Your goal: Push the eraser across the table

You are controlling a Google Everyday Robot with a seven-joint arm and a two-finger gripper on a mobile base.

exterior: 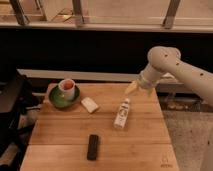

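Note:
The eraser point(93, 146), a small flat black block, lies near the front edge of the wooden table point(145, 140), a little left of the middle. My gripper point(140, 90) hangs over the table's back right part, just above and behind the white bottle's cap and far from the eraser. Its pale fingers point(131, 89) point down, open, with nothing between them. The white arm reaches in from the right.
A white labelled bottle point(122, 113) lies on its side right of centre. A pale cream block point(90, 104) lies behind the eraser. At the back left stands a green bowl point(56, 99) holding a white cup point(66, 88). A dark chair sits at the left.

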